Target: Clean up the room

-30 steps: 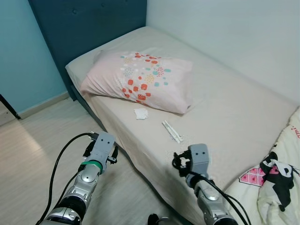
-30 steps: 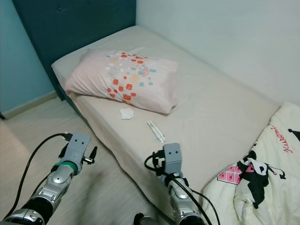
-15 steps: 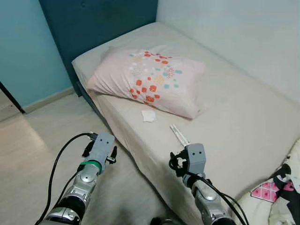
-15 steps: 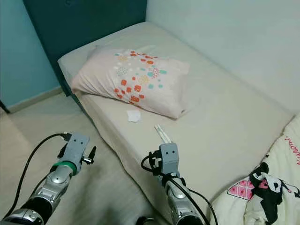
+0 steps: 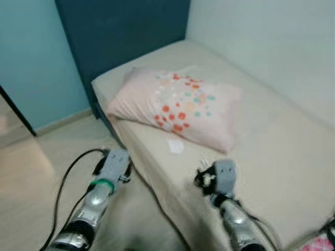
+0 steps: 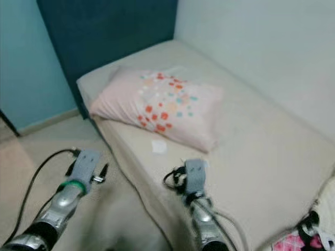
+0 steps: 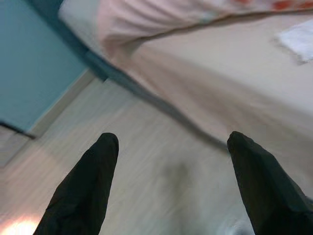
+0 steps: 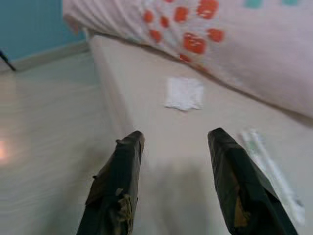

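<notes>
basically nothing is getting cleaned yet, judging by how things are lying. right gripper [image 8: 173, 191] is hovering over the near edge of the bed [image 5: 272, 136], fingers spread wide apart and holding nothing. just ahead of it a white tissue [image 8: 184, 92] is lying flat on the sheet, close below the spotted pink pillow [image 5: 178, 104], and a thin white wrapper [image 8: 271, 169] is lying beside the right fingertip, not touching it. left gripper [image 7: 173, 183] is hanging over the wood floor [image 7: 146, 147] next to the bed side, also wide open and empty. head views are looking blurred, so the robot is probably walking or turning. left to do, as i'm judging it: picking up the tissue and the wrapper, maybe tidying the bedding; no bin is visible.
</notes>
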Robot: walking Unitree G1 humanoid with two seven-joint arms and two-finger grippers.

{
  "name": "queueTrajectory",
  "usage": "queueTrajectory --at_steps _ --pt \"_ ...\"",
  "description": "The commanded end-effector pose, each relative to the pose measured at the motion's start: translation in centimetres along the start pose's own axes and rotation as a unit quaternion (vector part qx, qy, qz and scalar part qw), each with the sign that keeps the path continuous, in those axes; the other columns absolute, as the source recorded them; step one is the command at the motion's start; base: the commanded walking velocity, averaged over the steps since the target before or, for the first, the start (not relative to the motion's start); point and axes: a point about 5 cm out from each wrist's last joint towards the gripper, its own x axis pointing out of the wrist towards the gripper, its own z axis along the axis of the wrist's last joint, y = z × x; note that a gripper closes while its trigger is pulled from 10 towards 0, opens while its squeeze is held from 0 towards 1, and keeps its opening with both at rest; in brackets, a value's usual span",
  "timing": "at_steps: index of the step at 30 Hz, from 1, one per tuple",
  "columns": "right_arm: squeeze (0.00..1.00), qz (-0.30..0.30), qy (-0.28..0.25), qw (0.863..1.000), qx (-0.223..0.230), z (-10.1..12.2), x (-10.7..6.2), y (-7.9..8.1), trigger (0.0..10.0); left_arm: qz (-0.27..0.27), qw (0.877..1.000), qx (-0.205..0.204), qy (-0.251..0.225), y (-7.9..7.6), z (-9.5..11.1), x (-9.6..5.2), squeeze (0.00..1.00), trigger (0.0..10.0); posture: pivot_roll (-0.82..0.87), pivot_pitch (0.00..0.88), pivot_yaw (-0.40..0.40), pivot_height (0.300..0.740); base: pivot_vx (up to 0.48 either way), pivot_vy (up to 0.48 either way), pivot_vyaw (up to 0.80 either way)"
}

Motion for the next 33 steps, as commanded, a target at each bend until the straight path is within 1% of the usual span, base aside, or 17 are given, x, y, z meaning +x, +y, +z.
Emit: queueTrajectory --at_steps 1,3,25,33 --pt "0.00 -0.015 0.014 1.000 -0.003 -0.69 -0.56 -0.96 10.0 -0.015 1.000 -0.006 0.008 -0.95 -0.45 -0.28 0.00 10.0 0.00 0.118 0.024 0.713 0.000 0.000 0.00" --pt "0.00 -0.016 0.014 1.000 -0.003 -0.70 -0.57 -0.98 10.0 -0.018 1.000 -0.008 0.002 -1.00 -0.35 -0.29 0.00 10.0 0.00 0.118 0.024 0.713 0.000 0.000 0.00" --pt "0.00 -0.018 0.017 1.000 -0.004 -0.86 -0.63 -0.93 10.0 -0.025 1.000 -0.003 0.005 -1.24 -0.43 -0.33 0.00 10.0 0.00 0.118 0.025 0.713 0.000 0.000 0.00" --pt "0.00 -0.020 0.018 1.000 0.003 -0.93 -0.65 -0.82 10.0 -0.028 1.000 -0.002 0.007 -1.41 -0.59 -0.42 0.00 10.0 0.00 0.118 0.025 0.688 0.000 0.000 0.00"
